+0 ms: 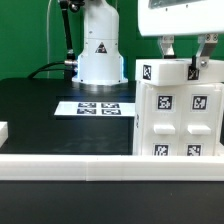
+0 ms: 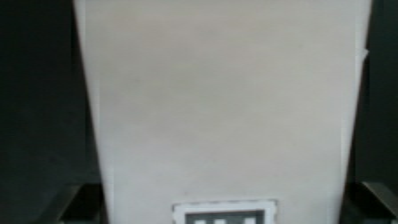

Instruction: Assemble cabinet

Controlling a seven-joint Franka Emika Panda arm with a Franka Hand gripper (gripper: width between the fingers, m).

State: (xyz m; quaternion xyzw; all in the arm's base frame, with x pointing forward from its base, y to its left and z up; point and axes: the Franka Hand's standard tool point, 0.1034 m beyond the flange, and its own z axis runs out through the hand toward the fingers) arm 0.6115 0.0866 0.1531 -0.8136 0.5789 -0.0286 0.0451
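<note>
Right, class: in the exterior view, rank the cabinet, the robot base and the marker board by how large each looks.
1. The cabinet, largest, though it stands nearest the camera and is cut off by the frame edge.
2. The robot base.
3. The marker board, smallest, seen nearly edge-on.

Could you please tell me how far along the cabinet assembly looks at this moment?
Looks not yet done, though the cabinet stands upright at the exterior view's right, tagged fronts in place. In hand: the tool is at its top edge; whether it grips is unclear. What is left cannot be judged. The marker board lies behind.
</note>
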